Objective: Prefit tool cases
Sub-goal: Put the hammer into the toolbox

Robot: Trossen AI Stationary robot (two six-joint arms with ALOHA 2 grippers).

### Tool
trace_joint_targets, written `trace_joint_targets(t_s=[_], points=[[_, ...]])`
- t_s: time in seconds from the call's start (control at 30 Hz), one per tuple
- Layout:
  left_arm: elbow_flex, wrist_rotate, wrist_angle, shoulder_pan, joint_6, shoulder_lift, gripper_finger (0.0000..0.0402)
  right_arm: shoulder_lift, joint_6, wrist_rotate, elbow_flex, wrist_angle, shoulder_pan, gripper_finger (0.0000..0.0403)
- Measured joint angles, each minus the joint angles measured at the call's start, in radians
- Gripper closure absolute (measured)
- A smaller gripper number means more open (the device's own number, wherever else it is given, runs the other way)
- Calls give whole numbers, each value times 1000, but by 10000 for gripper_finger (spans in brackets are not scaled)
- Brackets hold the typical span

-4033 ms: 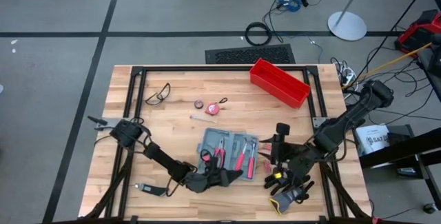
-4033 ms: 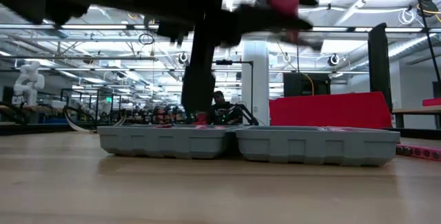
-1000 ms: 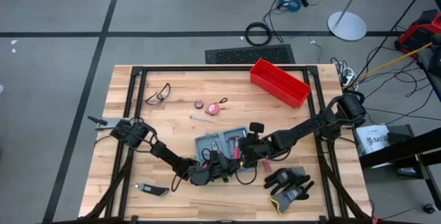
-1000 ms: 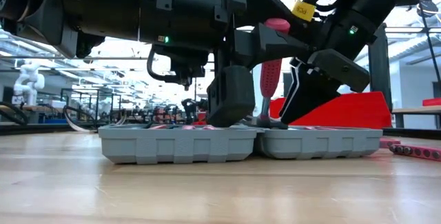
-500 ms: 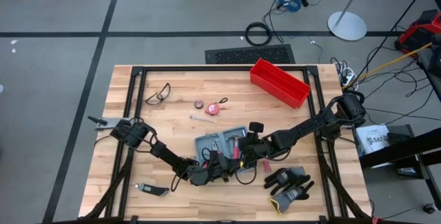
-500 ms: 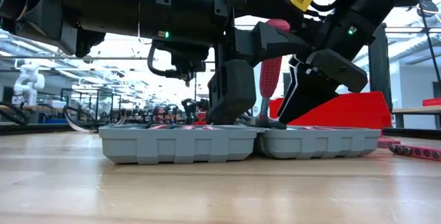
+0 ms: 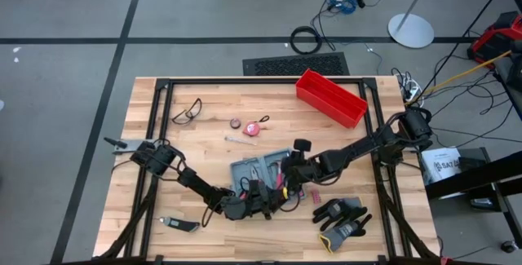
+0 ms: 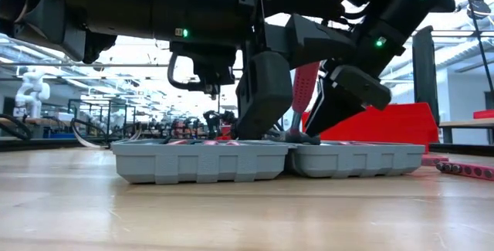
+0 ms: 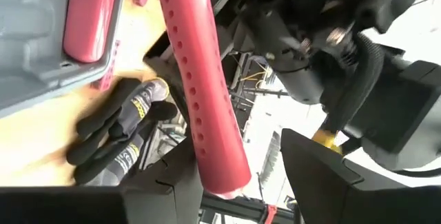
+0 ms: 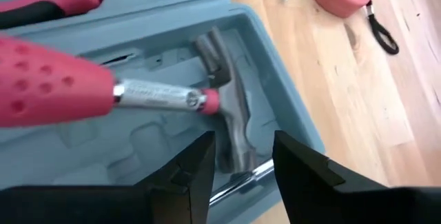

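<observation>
The right end effector (image 7: pixel 287 167) has edged further over the open tool case (image 7: pixel 263 171) at mid-counter; the left end effector (image 9: pixel 234 182), jaws parted, straddles the pink-handled hammer (image 10: pixel 138 89). Seating the hammer likely comes next; the right's grip is unclear.

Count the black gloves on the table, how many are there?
2. Both gloves lie together in a heap near the table's front edge, right of the tool case. More might hide underneath.

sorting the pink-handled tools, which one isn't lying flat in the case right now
The hammer: its metal head rests in the tool case while its dotted pink handle tilts up between both arms. The other pink-handled tools lie flat in their slots.
</observation>
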Motion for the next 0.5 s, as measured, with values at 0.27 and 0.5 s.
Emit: trace_joint_targets(t_s=[0.27, 0.5], points=[[0, 8, 17, -2, 30, 0, 212, 0, -28, -3, 0, 31, -21, 266], [1, 15, 58, -3, 83, -1, 212, 0, -39, -4, 0, 33, -32, 266]])
